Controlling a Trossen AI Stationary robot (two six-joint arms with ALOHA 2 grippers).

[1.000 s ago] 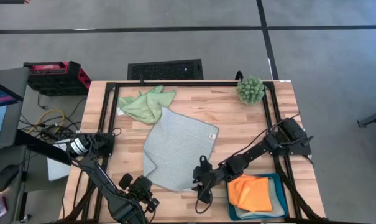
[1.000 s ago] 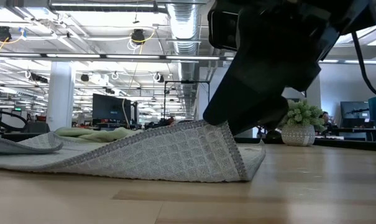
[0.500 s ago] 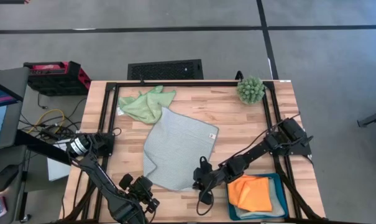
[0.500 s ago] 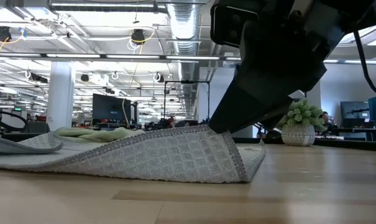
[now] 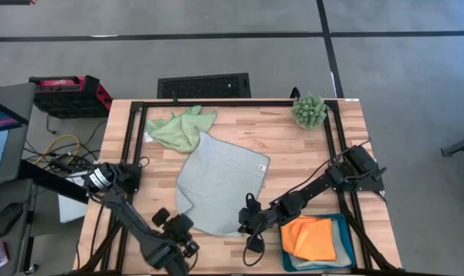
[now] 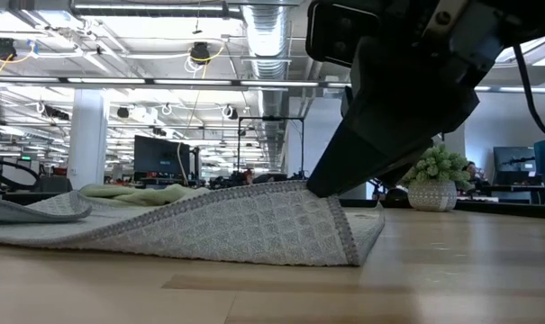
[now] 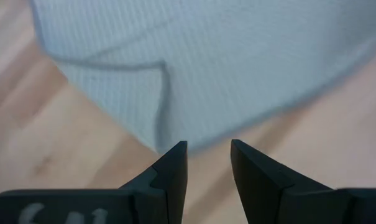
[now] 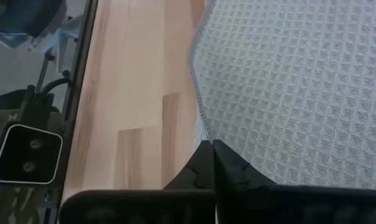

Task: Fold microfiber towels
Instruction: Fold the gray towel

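Observation:
A pale blue-grey towel (image 5: 216, 180) lies spread in the middle of the table, its near-left corner folded over. My right gripper (image 5: 245, 224) is shut on it at its near-right corner, also seen in the right wrist view (image 8: 211, 155). My left gripper (image 5: 182, 230) hovers open just off the towel's near-left edge (image 7: 175, 124), with nothing between its fingers (image 7: 207, 155). A light green towel (image 5: 179, 129) lies crumpled at the far left. An orange towel (image 5: 308, 236) rests folded in the teal tray (image 5: 347, 245). My right gripper pinches the blue-grey towel's hemmed edge (image 8: 203, 134) at its near-right corner between its two shut fingers. The fingers come slanting down from the table's right side. That corner (image 6: 299, 186) is raised a little off the wood; the remainder lies flat and slack.
A spiky green ball plant (image 5: 309, 110) stands at the far right corner. The black frame rails (image 5: 216, 103) run round the tabletop. Bare wood shows right of the grey towel and along the near edge.
My right gripper has shut on the grey towel's near-right corner without shifting place. My left gripper has moved a little toward the towel's near-left edge and rolled slightly, staying open. The towel has kept its place.

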